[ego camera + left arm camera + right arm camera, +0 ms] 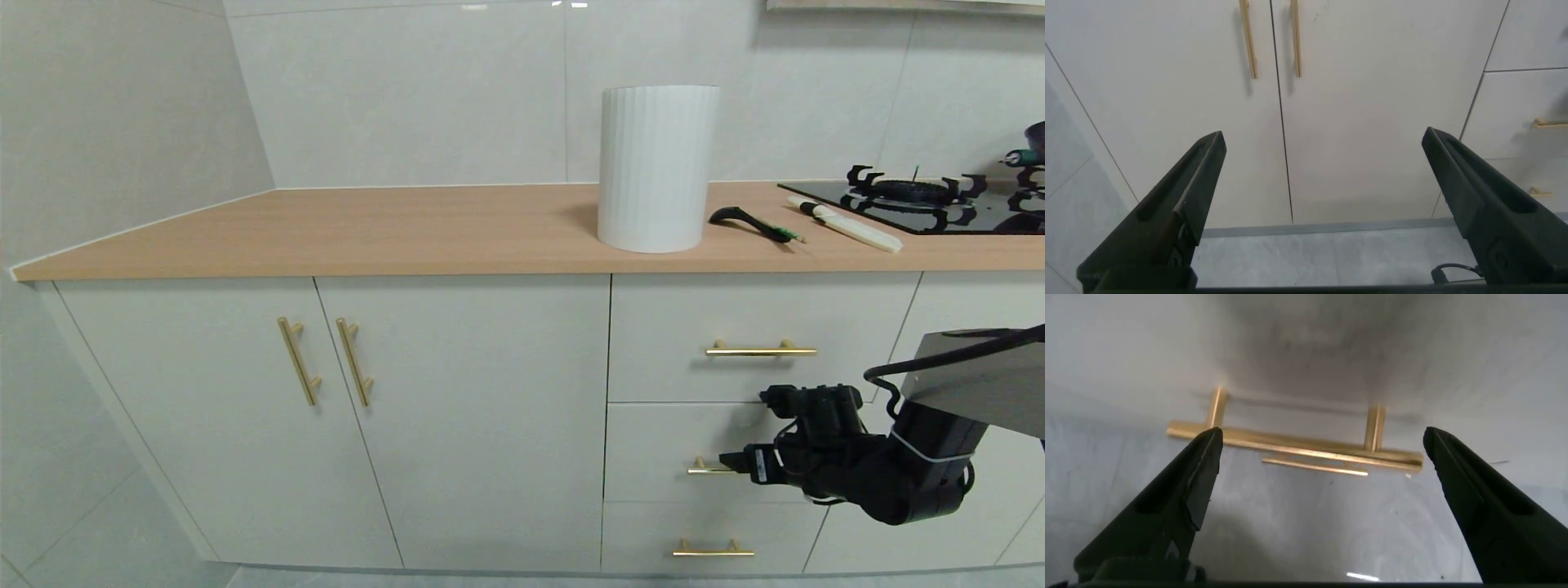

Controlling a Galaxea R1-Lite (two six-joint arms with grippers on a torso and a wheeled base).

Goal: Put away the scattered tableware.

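On the counter (408, 229), right of the canister (657, 167), lay a black spoon (747, 220) and a white utensil (845, 223). Both looked light, stiff and thin, best pinched mid-handle. Low down, the right gripper (729, 462) stood wide at a drawer handle (1290, 443). The left gripper (1323, 143) was wide too, facing the doors (1282, 122).

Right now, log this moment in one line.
right gripper: open, facing middle drawer handle | left gripper: open | tableware: on countertop
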